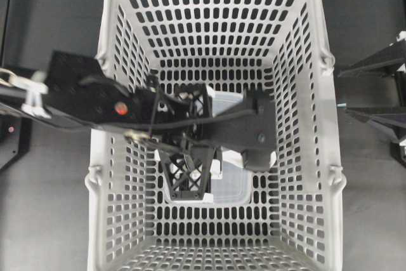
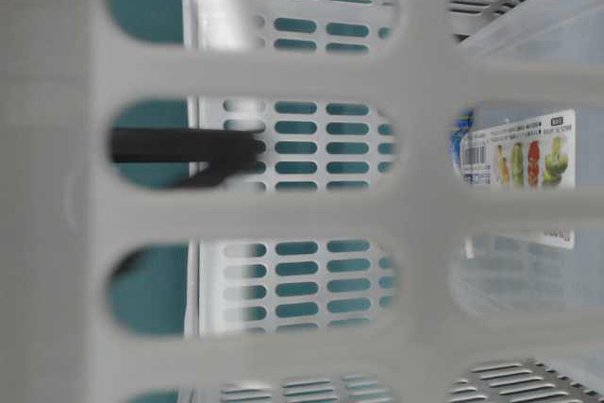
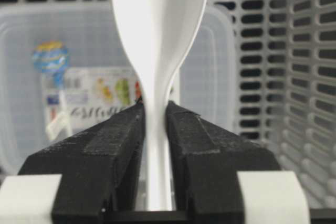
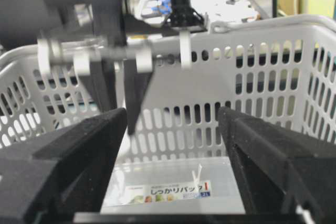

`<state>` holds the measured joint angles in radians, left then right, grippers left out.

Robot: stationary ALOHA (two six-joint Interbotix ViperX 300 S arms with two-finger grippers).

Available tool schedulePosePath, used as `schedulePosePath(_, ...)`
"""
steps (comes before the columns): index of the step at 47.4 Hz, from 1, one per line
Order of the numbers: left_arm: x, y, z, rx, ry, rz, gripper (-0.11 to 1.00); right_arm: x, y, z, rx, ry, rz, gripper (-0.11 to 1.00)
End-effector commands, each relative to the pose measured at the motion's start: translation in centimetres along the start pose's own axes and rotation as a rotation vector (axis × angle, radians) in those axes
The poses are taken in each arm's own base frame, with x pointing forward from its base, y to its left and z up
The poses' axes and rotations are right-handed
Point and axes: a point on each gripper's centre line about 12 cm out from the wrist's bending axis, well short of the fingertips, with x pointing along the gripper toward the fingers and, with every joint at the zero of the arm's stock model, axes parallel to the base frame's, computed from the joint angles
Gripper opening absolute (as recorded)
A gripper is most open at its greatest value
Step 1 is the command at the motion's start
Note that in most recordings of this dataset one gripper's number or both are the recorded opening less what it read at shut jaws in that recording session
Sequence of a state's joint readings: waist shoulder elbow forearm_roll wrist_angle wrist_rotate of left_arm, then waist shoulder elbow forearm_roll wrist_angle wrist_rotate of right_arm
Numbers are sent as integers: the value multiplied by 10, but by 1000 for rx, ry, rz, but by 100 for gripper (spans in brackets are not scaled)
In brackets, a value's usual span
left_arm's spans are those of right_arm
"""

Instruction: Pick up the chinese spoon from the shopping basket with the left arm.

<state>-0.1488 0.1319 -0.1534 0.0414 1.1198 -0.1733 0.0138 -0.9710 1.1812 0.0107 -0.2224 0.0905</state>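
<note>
The white chinese spoon (image 3: 157,24) stands with its handle clamped between the black pads of my left gripper (image 3: 156,106) and its bowl pointing away from the camera. In the overhead view the left arm (image 1: 95,99) reaches over the left wall of the grey shopping basket (image 1: 311,157). Its gripper (image 1: 188,191) hangs inside the basket over the middle of the floor and hides most of the spoon. My right gripper (image 4: 172,114) is open and empty. It stays outside the basket, and its arm (image 1: 374,93) is at the right edge.
A clear rectangular labelled container (image 1: 236,190) lies on the basket floor under the left gripper. It also shows in the left wrist view (image 3: 100,98), the right wrist view (image 4: 173,187) and the table-level view (image 2: 519,153). The basket walls (image 3: 304,77) stand close around.
</note>
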Motion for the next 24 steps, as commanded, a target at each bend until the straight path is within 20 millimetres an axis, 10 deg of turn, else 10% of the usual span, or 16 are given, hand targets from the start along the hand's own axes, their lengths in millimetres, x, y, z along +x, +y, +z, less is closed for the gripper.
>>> schedulePosePath(1, -52, 0, 18, -16, -60, -5, 13, 1, 1, 2, 2, -7, 3, 68)
schedulePosePath(24, -71, 12, 25, -44, -5, 18, 13, 1, 0, 3, 1, -9, 2, 68)
